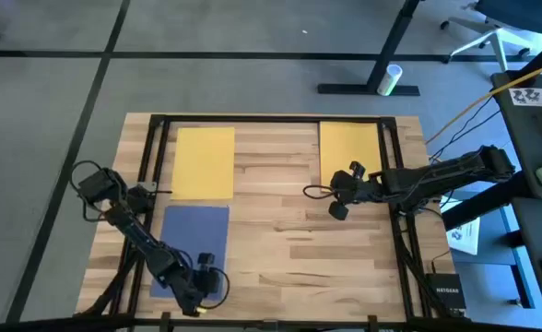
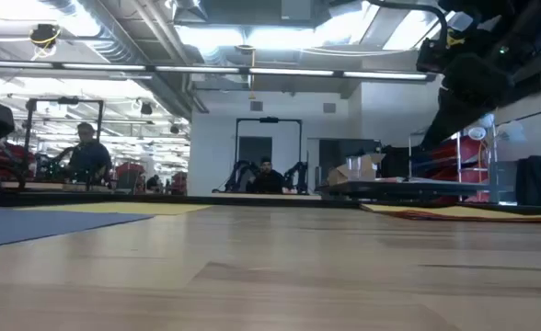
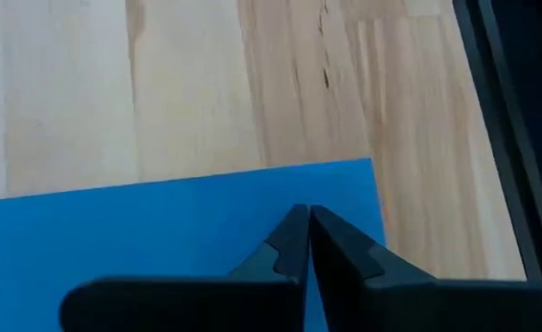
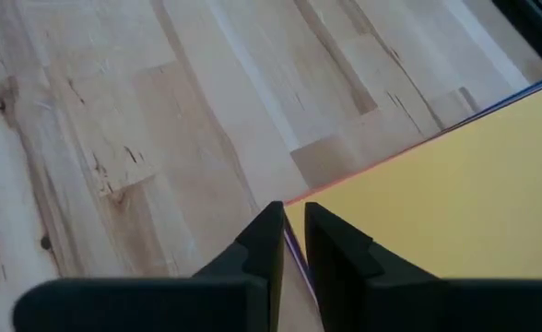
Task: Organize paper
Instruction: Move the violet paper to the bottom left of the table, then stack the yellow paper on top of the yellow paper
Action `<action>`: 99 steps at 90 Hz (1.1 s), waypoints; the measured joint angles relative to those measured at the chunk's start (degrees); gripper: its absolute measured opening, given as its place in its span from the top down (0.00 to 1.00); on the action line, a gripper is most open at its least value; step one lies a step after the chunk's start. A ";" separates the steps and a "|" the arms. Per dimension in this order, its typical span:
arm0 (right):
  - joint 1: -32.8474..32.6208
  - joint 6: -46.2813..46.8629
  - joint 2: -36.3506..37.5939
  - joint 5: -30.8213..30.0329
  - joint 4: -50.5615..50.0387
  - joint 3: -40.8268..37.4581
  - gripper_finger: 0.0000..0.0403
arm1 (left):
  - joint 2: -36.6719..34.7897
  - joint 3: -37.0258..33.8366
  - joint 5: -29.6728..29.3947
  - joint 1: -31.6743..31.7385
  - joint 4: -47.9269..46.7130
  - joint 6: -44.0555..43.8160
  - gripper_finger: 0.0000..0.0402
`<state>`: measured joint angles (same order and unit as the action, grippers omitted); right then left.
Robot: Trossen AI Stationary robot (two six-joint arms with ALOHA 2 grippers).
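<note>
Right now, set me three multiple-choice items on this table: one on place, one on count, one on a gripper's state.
1. Where is the left gripper?
A. over the blue sheet
B. over a yellow sheet
C. off the table

2. How many yellow-topped sheets or piles show from above?
A. one
B. two
C. four

3. The left gripper's fingers are:
A. wide open
B. closed together
C. out of view

Answers: 1 A, blue lies under the fingers in its wrist view. 2 B, one far-left, one far-right. 3 B, the tips meet.

Light wooden plank worktop (image 1: 280,240) with black metal frame. Lying flat on it: one yellow rectangular paper sheet (image 1: 204,162) far left; one blue rectangular paper sheet (image 1: 195,242) just nearer; one yellow-topped paper stack (image 1: 348,146) far right.
</note>
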<state>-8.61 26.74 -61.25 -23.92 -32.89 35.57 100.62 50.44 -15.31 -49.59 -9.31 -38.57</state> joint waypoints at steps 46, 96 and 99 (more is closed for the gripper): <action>-0.06 -0.94 -1.09 3.61 0.19 0.00 0.91 | -8.75 0.02 -7.28 7.15 0.54 11.29 1.00; 0.01 -6.66 -15.06 0.93 3.27 0.00 0.90 | -10.63 -18.04 -7.95 25.64 44.76 28.58 1.00; 0.01 -6.66 -15.47 0.67 3.22 0.00 0.88 | -10.63 -18.79 -7.83 26.75 46.19 29.22 1.00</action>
<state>-8.60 20.08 -76.72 -23.25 -29.68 35.57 90.00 31.65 -23.14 -22.84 36.88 -9.35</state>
